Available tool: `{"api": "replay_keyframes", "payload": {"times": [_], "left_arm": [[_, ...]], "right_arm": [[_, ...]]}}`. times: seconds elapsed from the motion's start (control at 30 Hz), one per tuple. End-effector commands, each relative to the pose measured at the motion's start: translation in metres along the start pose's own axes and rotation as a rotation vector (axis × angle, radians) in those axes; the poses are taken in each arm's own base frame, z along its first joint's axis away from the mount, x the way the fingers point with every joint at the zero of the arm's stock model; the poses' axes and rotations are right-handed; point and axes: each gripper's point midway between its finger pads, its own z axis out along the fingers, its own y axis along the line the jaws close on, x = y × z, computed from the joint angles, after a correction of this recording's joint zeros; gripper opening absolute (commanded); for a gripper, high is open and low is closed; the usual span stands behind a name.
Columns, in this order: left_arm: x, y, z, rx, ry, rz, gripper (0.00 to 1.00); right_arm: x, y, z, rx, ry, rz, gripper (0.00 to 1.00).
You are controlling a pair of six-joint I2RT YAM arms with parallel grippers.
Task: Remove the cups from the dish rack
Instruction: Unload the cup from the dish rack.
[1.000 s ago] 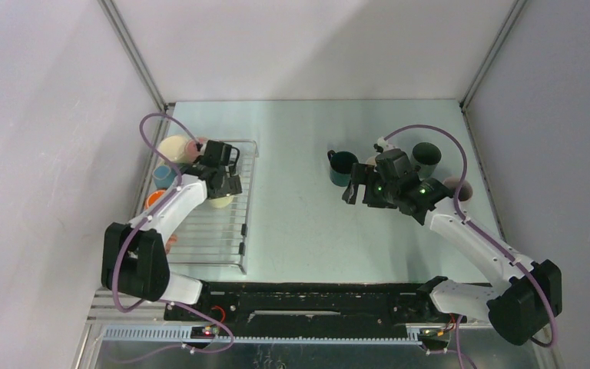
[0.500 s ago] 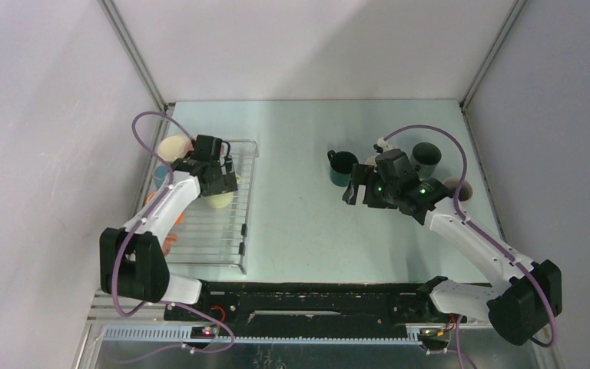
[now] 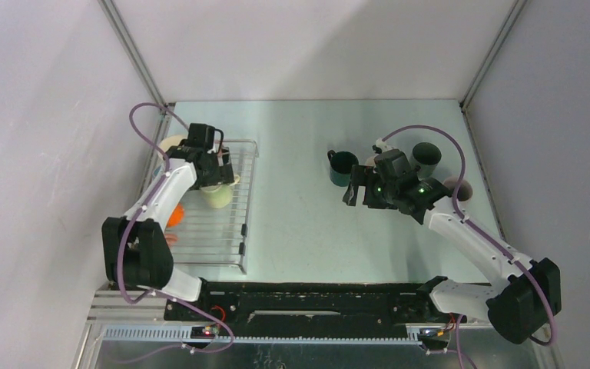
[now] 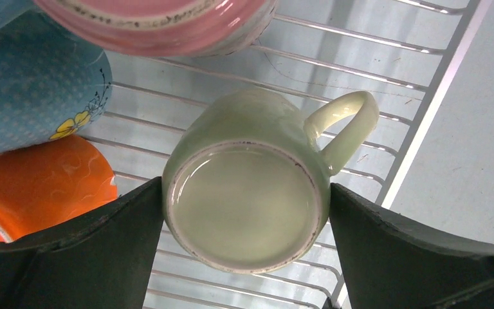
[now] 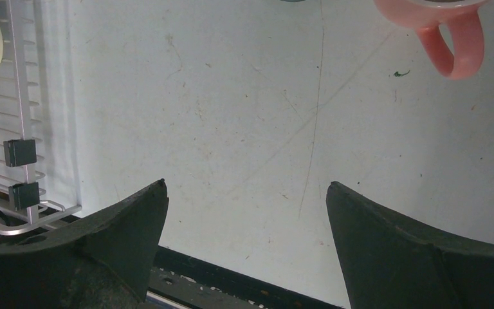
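1. Top: the left gripper [image 3: 217,183] hangs over the rack [image 3: 223,238] at the counter's [image 3: 292,215] 9 o'clock; the right gripper [image 3: 349,187] is at 3 o'clock.
2. Left wrist: the left gripper's jaws are wide, flanking an inverted green cup [image 4: 244,206] on the rack.
3. Right wrist: the right gripper's jaws are wide above the counter, with a pink cup [image 5: 453,38] at 1 o'clock.

Cups [image 4: 244,206] sit on the dish rack [image 3: 215,238] at left; other cups [image 3: 343,164] stand far right.
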Motion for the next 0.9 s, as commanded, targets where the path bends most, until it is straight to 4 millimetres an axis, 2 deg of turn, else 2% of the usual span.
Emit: {"api": "replay_keyframes", "payload": {"times": [0.0, 0.33, 0.4, 0.47, 0.67, 0.87], "left_arm": [[-0.015, 0.000, -0.001, 0.020, -0.005, 0.026, 1.00], [-0.008, -0.001, 0.015, 0.043, 0.048, 0.028, 1.00], [-0.007, -0.002, 0.014, 0.048, 0.050, 0.024, 0.97], [-0.007, -0.003, 0.013, 0.052, 0.050, 0.020, 0.90], [-0.001, -0.013, 0.006, 0.118, 0.075, 0.012, 0.57], [0.002, -0.024, -0.011, 0.197, 0.080, -0.007, 0.29]], "right_arm": [[-0.005, 0.005, -0.002, -0.011, -0.012, -0.035, 1.00], [-0.004, 0.003, -0.002, -0.001, -0.009, -0.035, 1.00], [-0.004, 0.002, -0.003, 0.004, -0.009, -0.033, 1.00], [-0.004, 0.002, -0.003, 0.006, -0.011, -0.034, 1.00], [-0.004, 0.002, -0.004, 0.003, -0.012, -0.031, 1.00], [-0.005, 0.008, -0.004, -0.015, -0.015, -0.027, 1.00]]}}
